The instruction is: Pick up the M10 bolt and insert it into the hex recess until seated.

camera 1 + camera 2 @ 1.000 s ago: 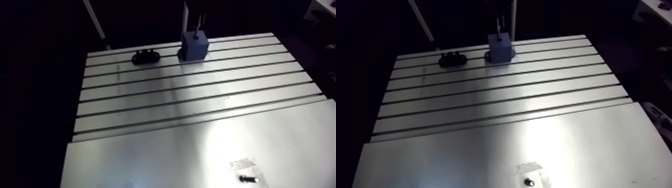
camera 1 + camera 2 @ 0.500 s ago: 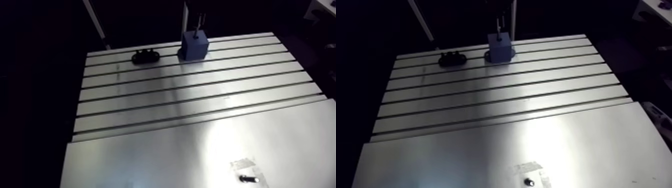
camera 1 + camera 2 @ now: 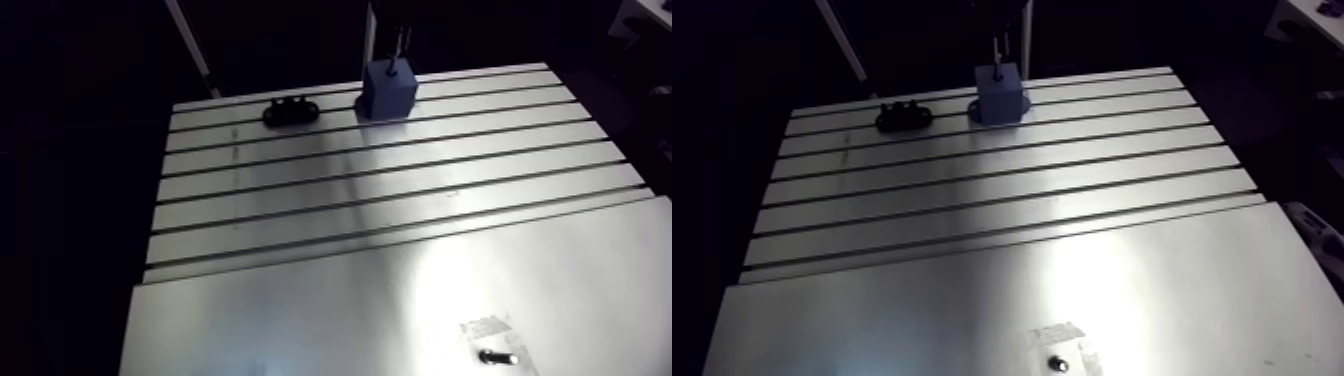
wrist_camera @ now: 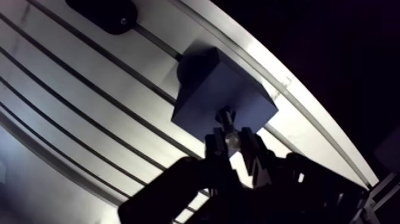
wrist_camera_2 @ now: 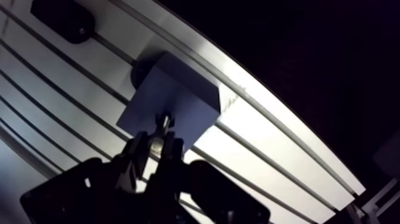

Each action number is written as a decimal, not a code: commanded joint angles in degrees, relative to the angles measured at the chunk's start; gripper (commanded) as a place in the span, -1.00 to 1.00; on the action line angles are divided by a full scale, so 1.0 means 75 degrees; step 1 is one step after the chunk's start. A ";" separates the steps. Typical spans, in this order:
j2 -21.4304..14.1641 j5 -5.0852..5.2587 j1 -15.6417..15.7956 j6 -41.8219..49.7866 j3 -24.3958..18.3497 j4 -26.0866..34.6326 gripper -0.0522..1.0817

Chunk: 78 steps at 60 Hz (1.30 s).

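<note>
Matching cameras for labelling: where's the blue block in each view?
Arm view: blue block at the table's far edge, right of centre.
Wrist view: block just ahead of the gripper, whose held bolt meets its top.
Shared landmark: black oval part beside the block.

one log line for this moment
phase: insert | gripper: shut on bolt | bolt: upright, tip at blue block top | seated: not yet

Glossy brushed-metal table (image 3: 300,300), matt blue block (image 3: 388,92), shiny metal bolt (image 4: 226,118).
</note>
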 commanded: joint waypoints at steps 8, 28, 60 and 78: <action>0.0023 0.0009 -0.0008 0.0000 0.0006 -0.0033 0.83; 0.0080 -0.0002 -0.0008 0.0000 0.0040 -0.0103 0.83; 0.0093 -0.0002 -0.0008 0.0012 0.0064 -0.0128 0.83; 0.0081 0.0010 -0.0008 0.0012 0.0142 -0.0286 0.43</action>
